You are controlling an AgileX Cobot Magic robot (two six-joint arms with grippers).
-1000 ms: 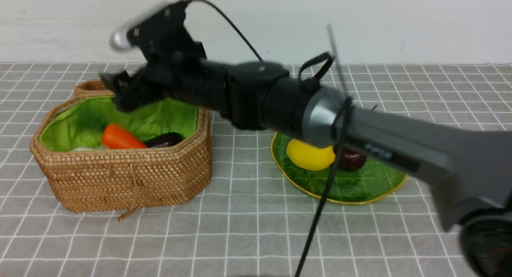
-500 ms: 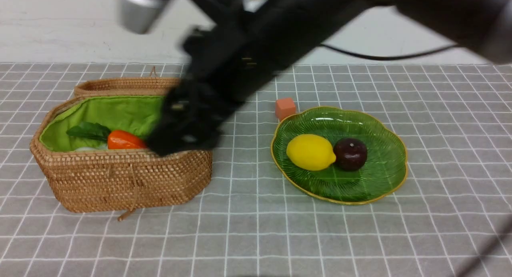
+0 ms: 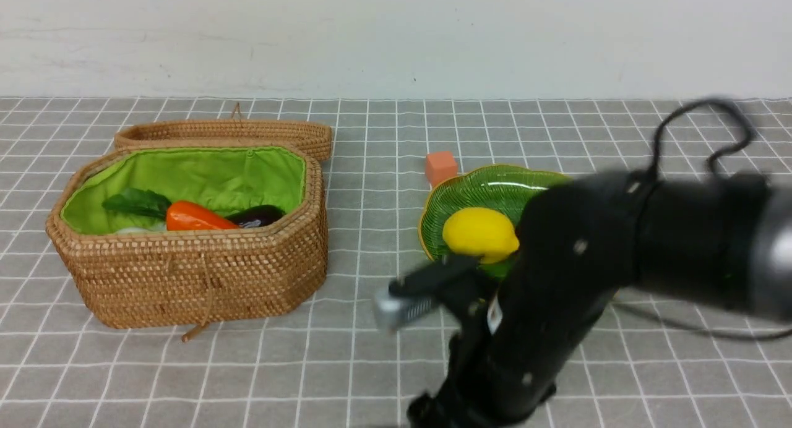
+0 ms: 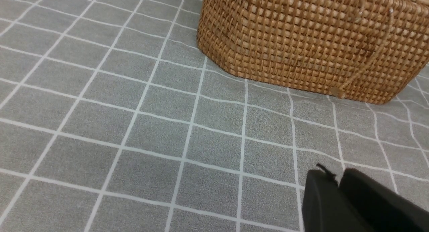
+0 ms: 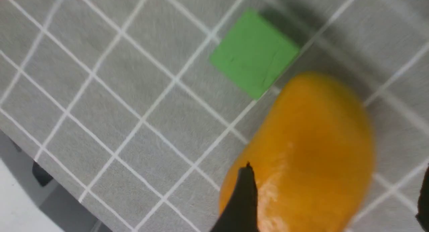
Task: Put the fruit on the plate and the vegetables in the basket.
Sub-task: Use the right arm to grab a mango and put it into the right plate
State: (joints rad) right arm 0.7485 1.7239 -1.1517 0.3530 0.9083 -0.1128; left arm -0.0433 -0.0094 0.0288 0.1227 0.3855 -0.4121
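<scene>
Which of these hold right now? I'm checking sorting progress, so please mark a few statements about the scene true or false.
1. The yellow lemon lies on the green leaf-ribbed plate. True.
2. The orange-yellow mango is in the woven wicker basket. False: it lies on the grey checked cloth beside a green cube.
3. The orange carrot is in the basket. True.
4. The right hand is shut. False: open, straddling the mango.

The basket sits left of the plate, lid behind it, carrot and eggplant inside, lemon on the plate.
</scene>
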